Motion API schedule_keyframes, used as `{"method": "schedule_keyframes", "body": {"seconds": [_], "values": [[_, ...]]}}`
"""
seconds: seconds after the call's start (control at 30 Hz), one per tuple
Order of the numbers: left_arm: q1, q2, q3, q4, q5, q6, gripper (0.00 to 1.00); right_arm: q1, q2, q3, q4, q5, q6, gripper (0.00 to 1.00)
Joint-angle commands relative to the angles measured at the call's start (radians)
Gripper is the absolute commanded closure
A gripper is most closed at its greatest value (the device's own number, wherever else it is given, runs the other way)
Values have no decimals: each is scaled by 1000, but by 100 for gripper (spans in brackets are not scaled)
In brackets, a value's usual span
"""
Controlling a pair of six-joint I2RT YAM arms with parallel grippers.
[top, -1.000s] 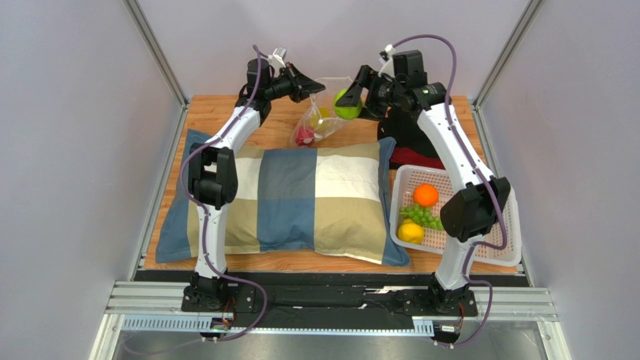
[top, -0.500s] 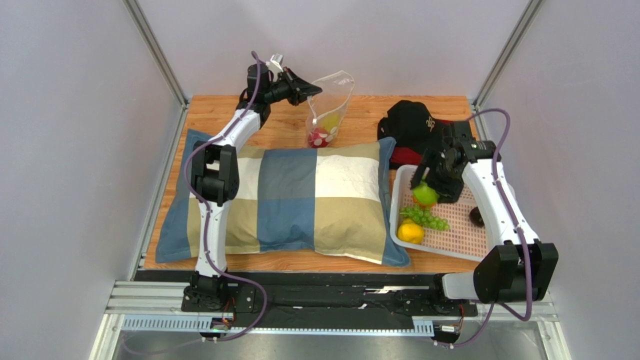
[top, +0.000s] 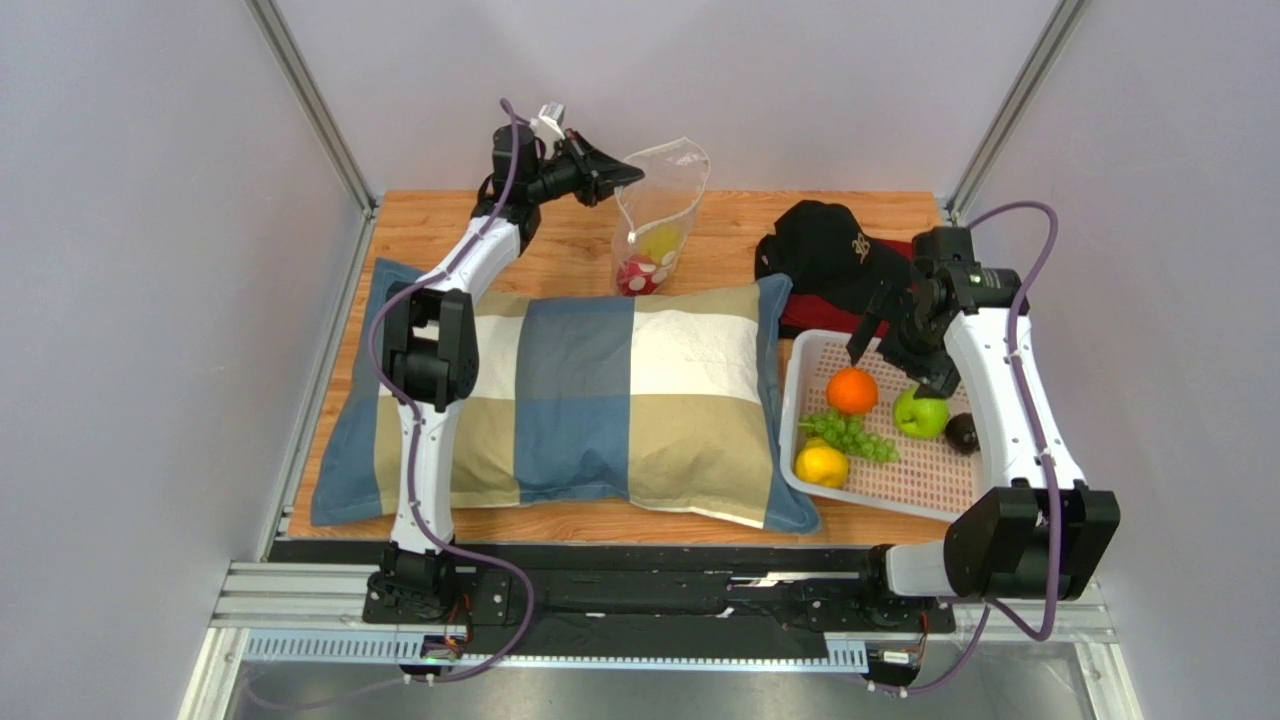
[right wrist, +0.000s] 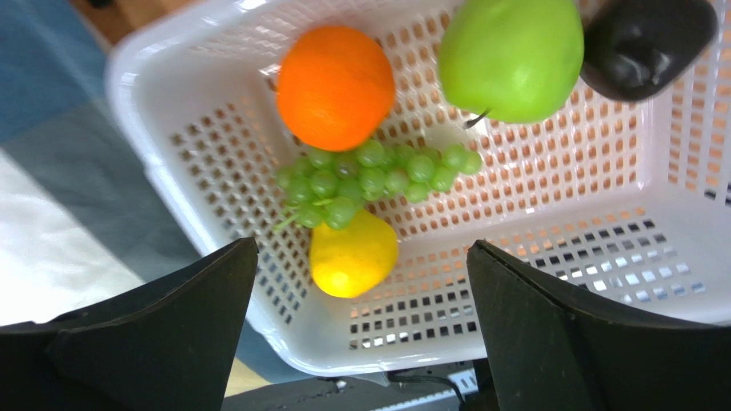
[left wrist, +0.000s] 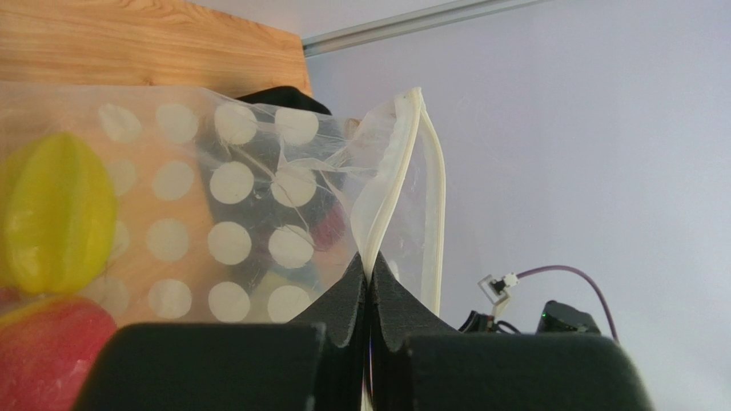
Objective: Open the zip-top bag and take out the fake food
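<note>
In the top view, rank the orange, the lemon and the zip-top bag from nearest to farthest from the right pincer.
1. Orange, in the basket, just beside the right pincer.
2. Lemon, at the basket's near-left corner.
3. Zip-top bag, far off to the left, held by the left pincer.

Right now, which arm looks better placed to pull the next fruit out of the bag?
Right. The left claw is shut on the rim of the zip-top bag, holding it up; the right claw hangs open and empty over the basket, free to reach in.
</note>
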Motion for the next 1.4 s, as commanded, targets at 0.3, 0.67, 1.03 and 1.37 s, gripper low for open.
{"method": "schedule_keyframes", "body": {"seconds": [0.3,0.67,1.03,1.37], "values": [[1,-31,50,67,13,47,100,297,259,465,441,-240,13,33],[-27,12,16,161,-4,-10,100,419,790,1093,491,-352,32,69],[-31,19,51,125,39,35,100,432,968,1119,560,-314,46,76],[-56,93,126,248,13,-109,100,421,1095,1119,568,-343,46,71]]}}
